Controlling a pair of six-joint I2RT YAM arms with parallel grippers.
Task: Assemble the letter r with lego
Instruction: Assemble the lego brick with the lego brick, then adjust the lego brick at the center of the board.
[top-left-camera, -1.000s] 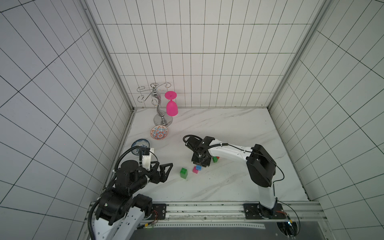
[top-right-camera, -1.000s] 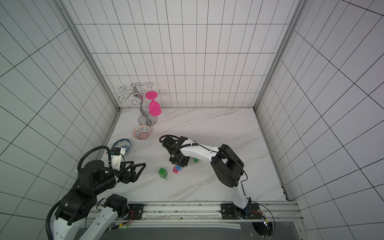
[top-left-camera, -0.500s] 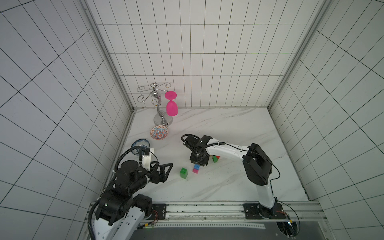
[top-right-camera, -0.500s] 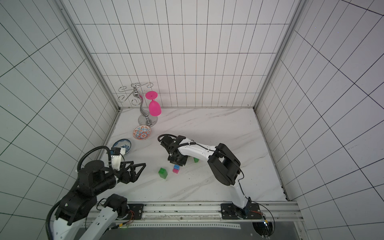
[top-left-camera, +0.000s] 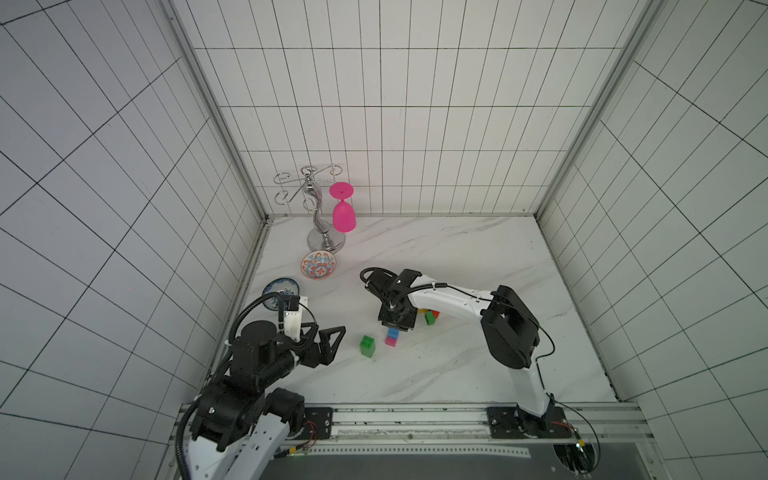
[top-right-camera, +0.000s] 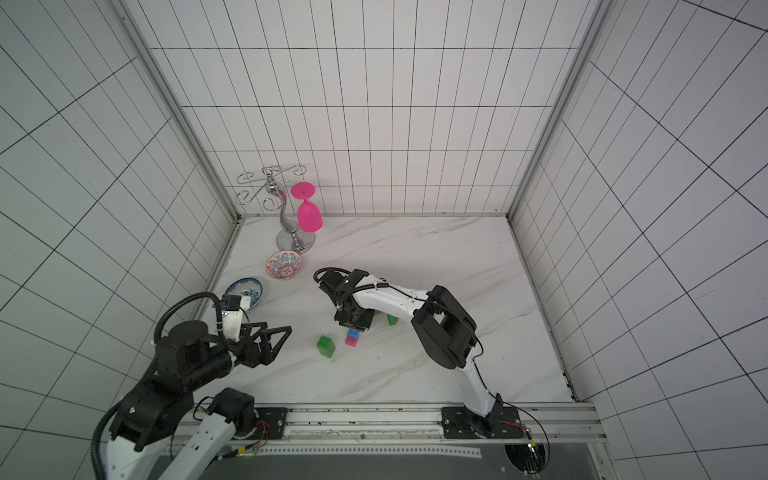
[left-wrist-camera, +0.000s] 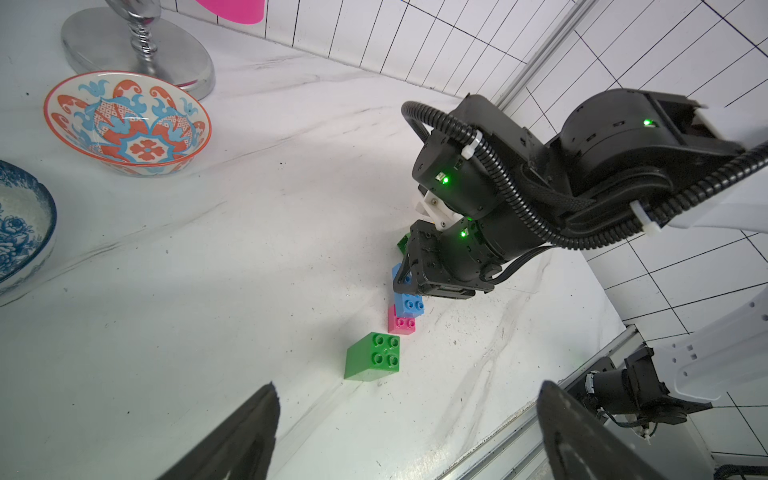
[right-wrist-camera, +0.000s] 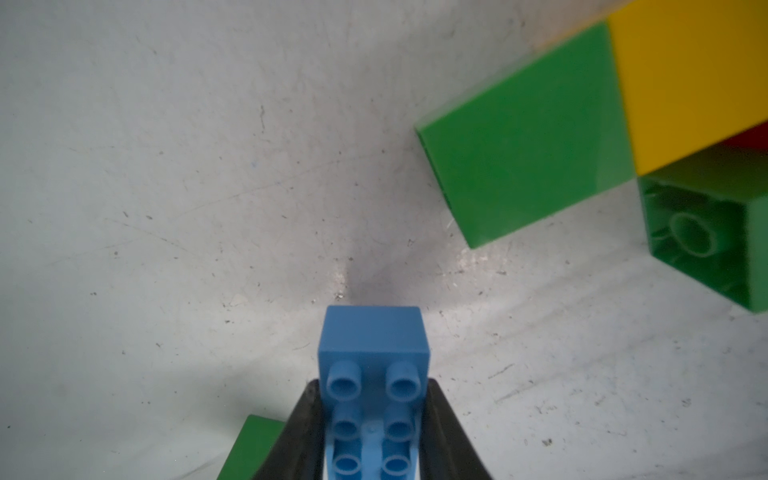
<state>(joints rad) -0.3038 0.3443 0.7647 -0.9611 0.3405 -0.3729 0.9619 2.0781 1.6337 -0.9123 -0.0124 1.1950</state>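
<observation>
My right tool (right-wrist-camera: 374, 395) has edged left and slightly farther away, clenched on the blue brick (right-wrist-camera: 374, 345) by its flat sides, just beside the pink cube (left-wrist-camera: 401, 323). Light, rigid, slick, I judge: squeeze sides, not studs. My left tool (left-wrist-camera: 407, 399) hangs released.

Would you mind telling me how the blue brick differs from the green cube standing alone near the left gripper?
The blue brick is long; the green cube is square. The blue brick is clamped in the right gripper; the green cube stands free on the table, studs up. Both are studded plastic.
</observation>
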